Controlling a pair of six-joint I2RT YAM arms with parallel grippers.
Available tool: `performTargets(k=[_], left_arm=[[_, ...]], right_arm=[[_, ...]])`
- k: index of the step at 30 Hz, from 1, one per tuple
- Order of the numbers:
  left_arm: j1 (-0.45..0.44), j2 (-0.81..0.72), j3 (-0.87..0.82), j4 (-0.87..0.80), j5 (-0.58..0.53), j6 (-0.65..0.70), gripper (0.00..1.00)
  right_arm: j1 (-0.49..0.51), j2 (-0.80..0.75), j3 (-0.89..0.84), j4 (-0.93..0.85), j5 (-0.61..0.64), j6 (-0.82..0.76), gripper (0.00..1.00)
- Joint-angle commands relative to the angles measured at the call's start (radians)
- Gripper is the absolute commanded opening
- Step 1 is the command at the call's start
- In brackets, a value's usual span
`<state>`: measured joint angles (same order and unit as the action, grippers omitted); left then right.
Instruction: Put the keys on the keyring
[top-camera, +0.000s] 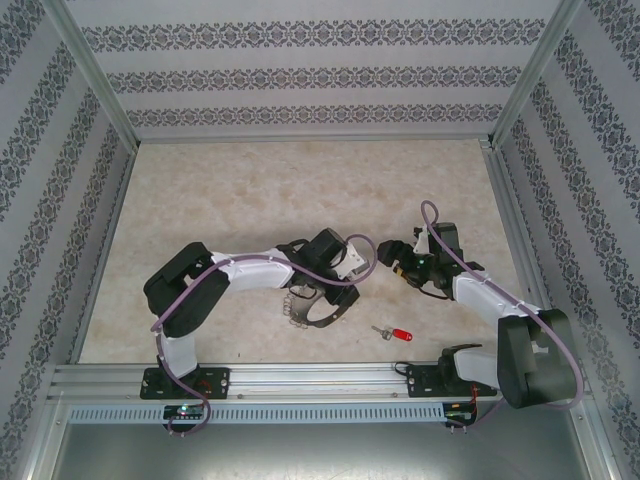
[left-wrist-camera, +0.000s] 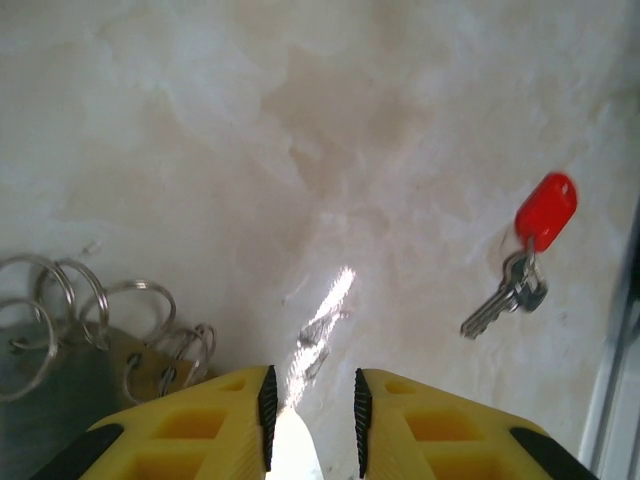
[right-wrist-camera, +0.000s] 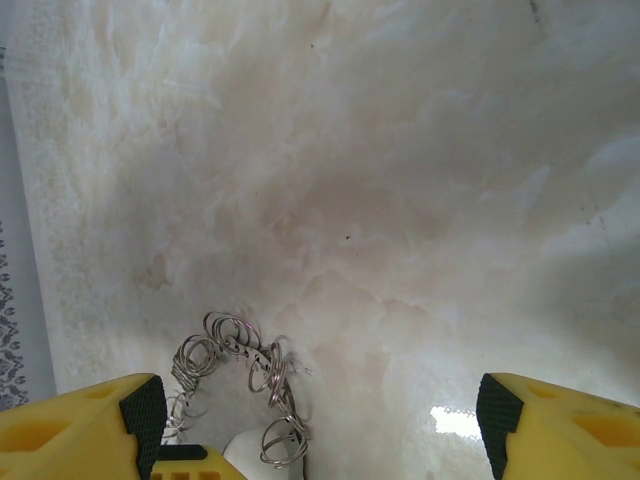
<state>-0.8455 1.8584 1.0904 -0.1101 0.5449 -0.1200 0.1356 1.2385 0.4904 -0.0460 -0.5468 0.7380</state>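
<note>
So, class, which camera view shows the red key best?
The left wrist view: the key lies close and sharp, red head and silver metal distinct. In the top view the key is a tiny red speck.

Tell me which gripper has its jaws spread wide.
The right gripper: its yellow fingers stand far apart, at the two bottom corners of its wrist view. The left gripper has its fingers close together, leaving just a narrow gap.

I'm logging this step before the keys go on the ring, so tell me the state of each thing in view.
keys: lying loose on the table, not gripped.
keyring: lying on the table, not gripped.
left hand: narrowly open, empty.
right hand: wide open, empty.
</note>
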Motion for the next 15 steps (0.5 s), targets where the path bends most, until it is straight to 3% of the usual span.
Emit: performTargets(k=[1, 7, 15], left_arm=[[0.031, 0.022, -0.005, 0.114, 0.061, -0.078, 0.3], [0.068, 0.03, -0.018, 0.173, 0.058, -0.134, 0.31], [0.085, -0.067, -0.125, 0.216, 0.025, -0.188, 0.36]], right_arm=[[0.009, -0.014, 0.009, -0.023, 0.018, 0.014, 0.83], [0.012, -0.007, 0.024, -0.028, 0.018, 0.015, 0.83], [0.057, -0.005, 0.019, -0.025, 0.012, 0.034, 0.83]])
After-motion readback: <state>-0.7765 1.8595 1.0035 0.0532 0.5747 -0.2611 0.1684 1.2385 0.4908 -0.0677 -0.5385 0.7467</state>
